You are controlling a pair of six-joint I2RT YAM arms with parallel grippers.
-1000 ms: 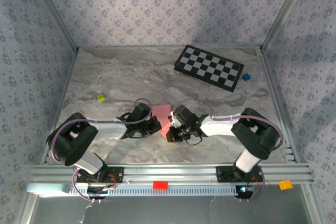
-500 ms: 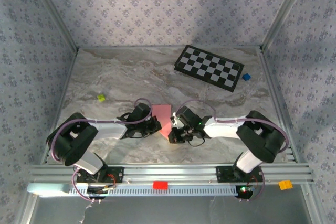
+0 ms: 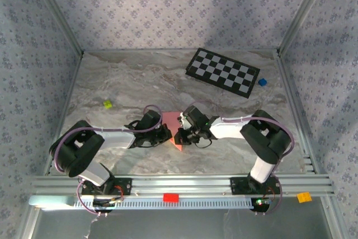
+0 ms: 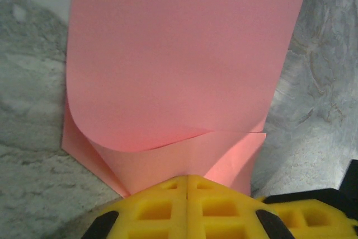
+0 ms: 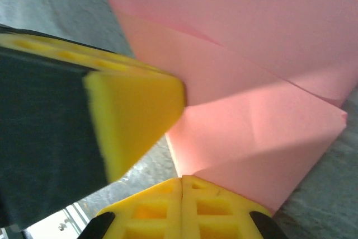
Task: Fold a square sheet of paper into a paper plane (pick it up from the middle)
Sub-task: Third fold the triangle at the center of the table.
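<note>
The pink square sheet of paper (image 3: 171, 121) lies doubled over on the marble table between my two grippers, its top flap curling up (image 4: 179, 54). My left gripper (image 3: 166, 134) is shut, and the sheet's lower layer runs creased into its closed yellow tips (image 4: 187, 178). My right gripper (image 3: 180, 136) is shut too, its tips (image 5: 183, 178) touching the near edge of the paper (image 5: 251, 82) from the other side. In the right wrist view a finger of the left gripper (image 5: 134, 110) presses against the sheet. The sheet's near end is folded in to a point, like a paper plane's nose.
A black-and-white checkerboard (image 3: 222, 73) lies at the back right with a small blue block (image 3: 262, 82) beside it. A yellow-green block (image 3: 107, 104) sits at the left. A red block (image 3: 170, 197) and an orange block (image 3: 304, 197) rest on the front rail.
My right arm swung its gripper left and slightly away, in against the paper's right edge. The left arm and the sheet have stayed put.
</note>
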